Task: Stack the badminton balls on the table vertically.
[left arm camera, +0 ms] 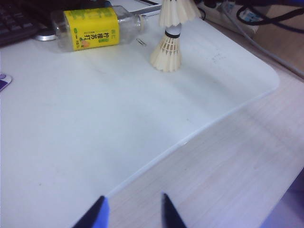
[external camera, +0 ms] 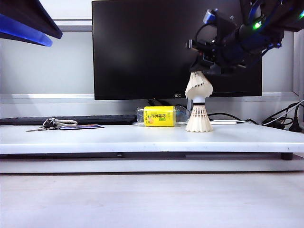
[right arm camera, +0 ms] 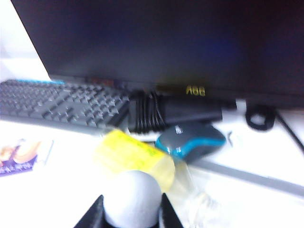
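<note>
On the table (external camera: 118,137), a wide white board, one of the badminton balls stands skirt down, cork tip up, toward the right end and close to the back edge; this lower shuttlecock (external camera: 199,119) rests on the board free of any grip. The upper shuttlecock (external camera: 198,86) sits right above it, skirt over the lower one's black-banded tip and tilted a little to one side; whether it is fully seated there cannot be told. The right gripper (right arm camera: 131,209) comes down from the upper right in the exterior view and pinches this upper shuttlecock by its rounded white tip, its two dark fingers (right arm camera: 91,214) pressed on either side of the cork in the right wrist view. The left gripper (left arm camera: 133,213) hangs off the board's front right corner over the pale wood surface, well apart from the stack, its fingers partly open with nothing between them. Just to the left of the stack, near the back edge, a yellow-labelled bottle (external camera: 159,116) lies on its side. Farther left along the back edge lie a bunch of keys (external camera: 47,124) and a flat card (external camera: 80,127). Behind the board stands a black monitor (external camera: 142,47), with a keyboard (right arm camera: 57,102) and a blue-and-grey mouse (right arm camera: 190,141) under it.
</note>
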Available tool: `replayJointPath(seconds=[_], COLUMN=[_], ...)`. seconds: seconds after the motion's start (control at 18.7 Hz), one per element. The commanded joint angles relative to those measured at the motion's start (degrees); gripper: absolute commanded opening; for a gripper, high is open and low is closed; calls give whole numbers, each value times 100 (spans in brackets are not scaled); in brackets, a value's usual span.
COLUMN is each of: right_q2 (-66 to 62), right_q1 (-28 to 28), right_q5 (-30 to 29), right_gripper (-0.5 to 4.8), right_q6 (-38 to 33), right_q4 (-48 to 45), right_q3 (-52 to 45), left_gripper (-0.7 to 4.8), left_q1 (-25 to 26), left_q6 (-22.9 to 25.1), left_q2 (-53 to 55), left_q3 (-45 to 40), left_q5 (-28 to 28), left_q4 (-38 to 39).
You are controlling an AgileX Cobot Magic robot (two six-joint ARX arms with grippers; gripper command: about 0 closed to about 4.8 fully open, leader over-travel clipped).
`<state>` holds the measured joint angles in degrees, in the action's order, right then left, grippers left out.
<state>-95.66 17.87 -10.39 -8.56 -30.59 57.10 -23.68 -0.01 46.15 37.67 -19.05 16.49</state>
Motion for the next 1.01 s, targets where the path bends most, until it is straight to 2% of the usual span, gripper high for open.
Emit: replayJointPath(seconds=[0.05, 0.37, 0.64, 1.01], right_q2=[-125, -157, -155, -153], right_q1=[-2, -2, -7, -7], right_q5=[-26, -24, -24, -24], right_gripper=[106, 106, 106, 106], right_q6=[-22, 11, 7, 26], right_q4=[-96, 79, -199, -459], right_q3=[9, -15, -426, -402], left_gripper=[153, 153, 153, 153], left_q1=[-4, -4, -4, -4], left_q6=[0, -2, -2, -63], left_q2=[-17, -17, -17, -17], left_q3=[17, 17, 17, 20], left_q5=[-7, -4, -4, -4], left_q4=[-79, -74, -85, -205])
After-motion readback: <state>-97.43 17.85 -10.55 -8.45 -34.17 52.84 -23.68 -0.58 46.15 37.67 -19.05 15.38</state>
